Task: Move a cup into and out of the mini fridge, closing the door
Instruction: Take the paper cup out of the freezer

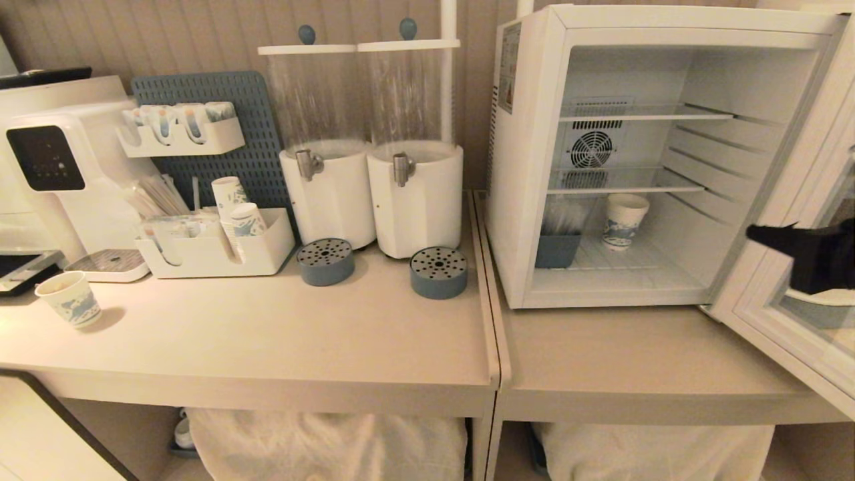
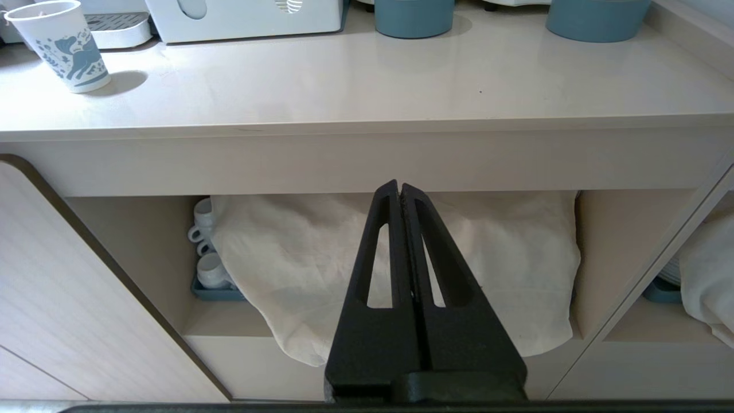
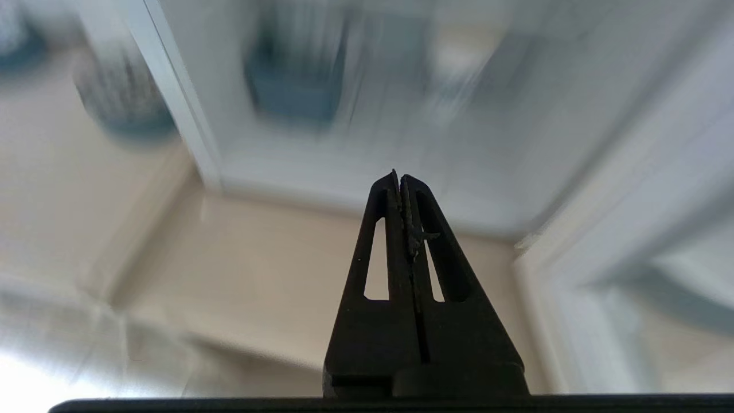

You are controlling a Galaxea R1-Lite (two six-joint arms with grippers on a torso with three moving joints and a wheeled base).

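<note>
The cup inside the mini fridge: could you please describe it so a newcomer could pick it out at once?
Find the white mini fridge on the right of the counter, its door swung open. On its floor, below the lower glass shelf, stands the cup, white paper with a blue print. Unlike the blue container beside it, it is pale and patterned.

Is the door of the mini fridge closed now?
No, the door stands swung open, so the cup inside the mini fridge is seen directly.
</note>
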